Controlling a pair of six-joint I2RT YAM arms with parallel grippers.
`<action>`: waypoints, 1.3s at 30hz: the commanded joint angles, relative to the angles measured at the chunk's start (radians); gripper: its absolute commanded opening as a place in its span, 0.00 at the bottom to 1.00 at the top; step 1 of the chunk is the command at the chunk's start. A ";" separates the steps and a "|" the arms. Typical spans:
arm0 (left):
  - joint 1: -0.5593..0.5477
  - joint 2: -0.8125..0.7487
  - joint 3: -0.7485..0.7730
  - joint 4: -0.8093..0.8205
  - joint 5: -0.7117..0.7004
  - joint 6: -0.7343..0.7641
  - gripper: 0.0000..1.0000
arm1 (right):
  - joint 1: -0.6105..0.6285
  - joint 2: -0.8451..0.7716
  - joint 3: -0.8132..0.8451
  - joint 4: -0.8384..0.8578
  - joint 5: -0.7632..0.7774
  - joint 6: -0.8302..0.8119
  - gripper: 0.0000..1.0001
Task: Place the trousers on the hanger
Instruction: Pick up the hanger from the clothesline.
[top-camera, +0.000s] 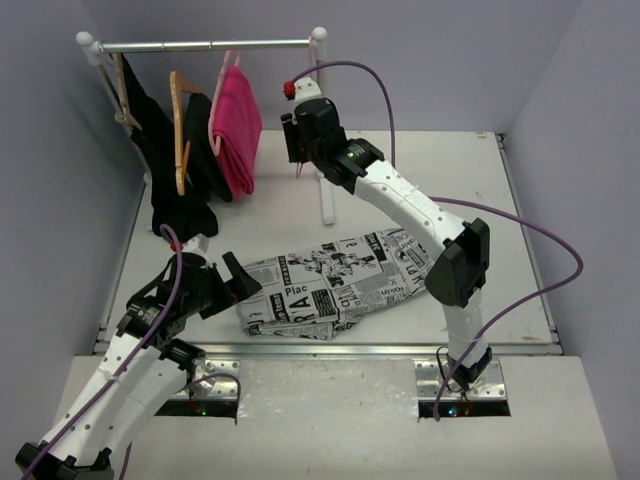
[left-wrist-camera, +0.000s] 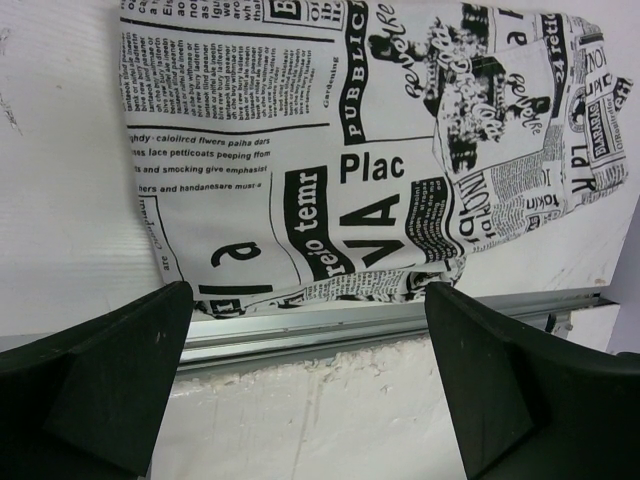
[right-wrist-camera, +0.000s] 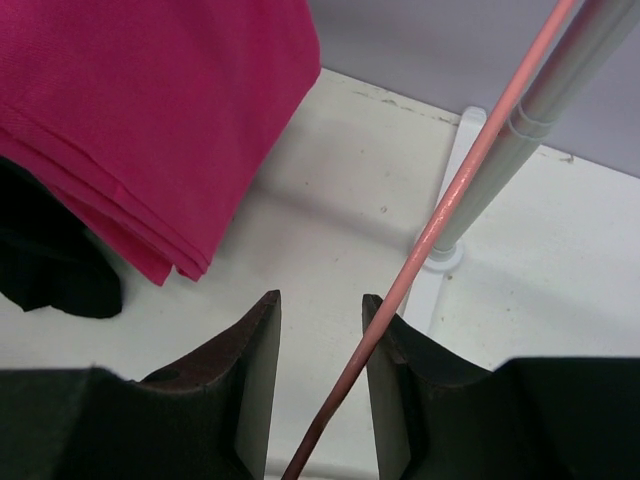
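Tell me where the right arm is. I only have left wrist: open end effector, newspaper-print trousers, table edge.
Observer: The right end effector is up at the clothes rack's right post, away from the trousers.
Operator: Holding the hanger?
Observer: Not clamped. The thin pink hanger wire runs between its fingers, which stand apart.
Operator: Anything else on that rack?
Observer: A pink garment and black garments hang there on other hangers.
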 joint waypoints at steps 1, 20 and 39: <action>-0.008 -0.007 0.002 0.022 -0.003 0.010 1.00 | 0.001 0.031 0.081 -0.029 -0.050 -0.033 0.00; -0.008 -0.007 0.015 0.012 -0.012 0.033 1.00 | 0.003 0.043 0.010 -0.104 0.148 0.067 0.87; -0.009 -0.027 0.010 0.021 0.016 0.057 1.00 | 0.006 -0.168 -0.229 0.060 0.066 -0.018 0.84</action>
